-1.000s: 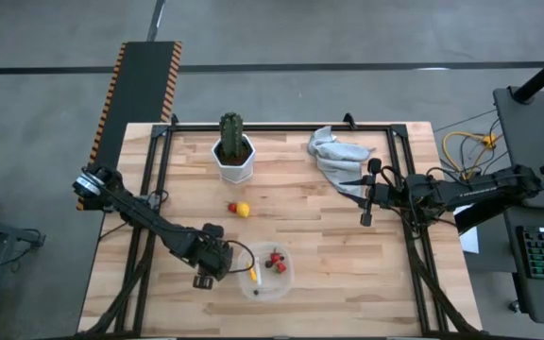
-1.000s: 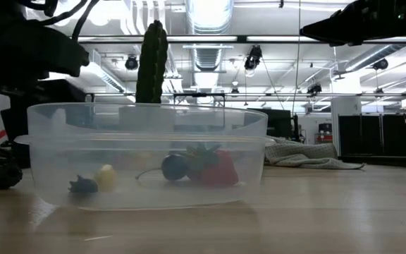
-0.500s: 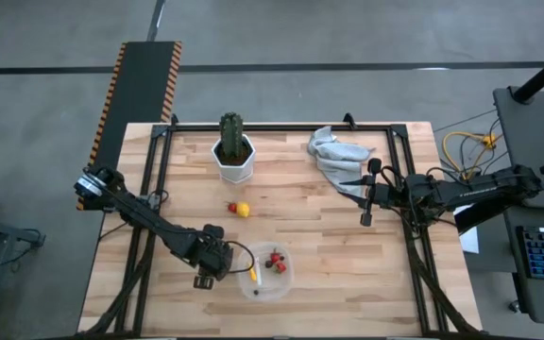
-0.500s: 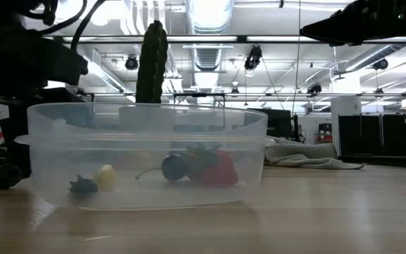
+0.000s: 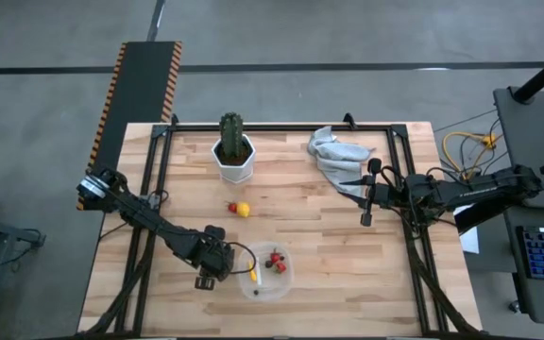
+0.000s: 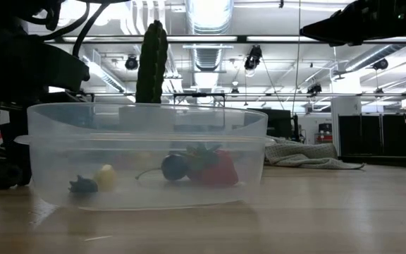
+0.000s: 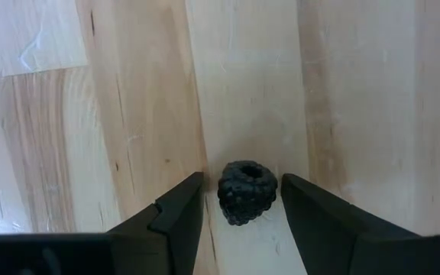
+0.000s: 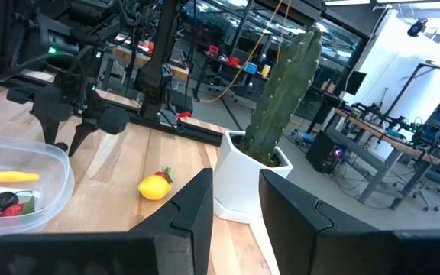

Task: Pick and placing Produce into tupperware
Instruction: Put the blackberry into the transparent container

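The left arm is stretched from the desk's left edge toward the near middle, and its claw is held low at the wood with the fingers parted. The right arm is extended inward from the right edge, its claw raised above the desk, the fingers parted narrowly.
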`<state>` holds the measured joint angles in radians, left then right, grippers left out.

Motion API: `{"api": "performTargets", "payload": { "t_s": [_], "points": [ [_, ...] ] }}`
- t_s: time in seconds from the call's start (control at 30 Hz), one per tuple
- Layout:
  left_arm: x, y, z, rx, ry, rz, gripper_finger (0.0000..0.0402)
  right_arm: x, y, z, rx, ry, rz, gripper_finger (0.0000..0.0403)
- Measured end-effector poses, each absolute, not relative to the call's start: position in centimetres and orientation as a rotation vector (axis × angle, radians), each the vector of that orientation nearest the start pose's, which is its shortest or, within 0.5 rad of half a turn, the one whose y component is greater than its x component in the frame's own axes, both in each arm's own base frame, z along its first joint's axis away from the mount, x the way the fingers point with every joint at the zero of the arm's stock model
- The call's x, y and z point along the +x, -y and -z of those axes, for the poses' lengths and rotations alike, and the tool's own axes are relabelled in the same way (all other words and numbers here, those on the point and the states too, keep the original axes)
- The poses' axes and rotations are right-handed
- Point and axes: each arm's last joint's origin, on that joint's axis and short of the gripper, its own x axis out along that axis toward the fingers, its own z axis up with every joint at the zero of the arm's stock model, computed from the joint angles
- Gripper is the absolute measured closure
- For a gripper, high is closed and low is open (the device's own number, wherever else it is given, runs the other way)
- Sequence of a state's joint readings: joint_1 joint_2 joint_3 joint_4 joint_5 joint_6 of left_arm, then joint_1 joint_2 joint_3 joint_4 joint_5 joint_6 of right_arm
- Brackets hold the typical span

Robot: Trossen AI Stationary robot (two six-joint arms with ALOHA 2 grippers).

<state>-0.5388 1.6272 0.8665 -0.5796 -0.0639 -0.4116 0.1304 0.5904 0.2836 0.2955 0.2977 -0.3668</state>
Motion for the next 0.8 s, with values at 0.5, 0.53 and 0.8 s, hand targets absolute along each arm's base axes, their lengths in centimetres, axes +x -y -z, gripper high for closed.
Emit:
{"api": "performTargets", "payload": {
  "t_s": [0.5,0.53,0.8],
  "points": [
    [23.8,14.01,-14.74,0.049,-1.331,0.132,0.0333,14.77,-1.08,-23.26,-0.368,-0.042,0.163,0.0303],
    [23.8,14.01,-14.74,0.049,-1.331,0.132,0.0334,14.77,-1.08,-23.26,-0.368,-0.042,0.163,0.0303],
    [23.83,14.0,-14.8,0.048,-1.331,0.131,0.0334,14.76,-1.08,-23.26,-0.368,-0.041,0.163,0.0303]
  ]
}}
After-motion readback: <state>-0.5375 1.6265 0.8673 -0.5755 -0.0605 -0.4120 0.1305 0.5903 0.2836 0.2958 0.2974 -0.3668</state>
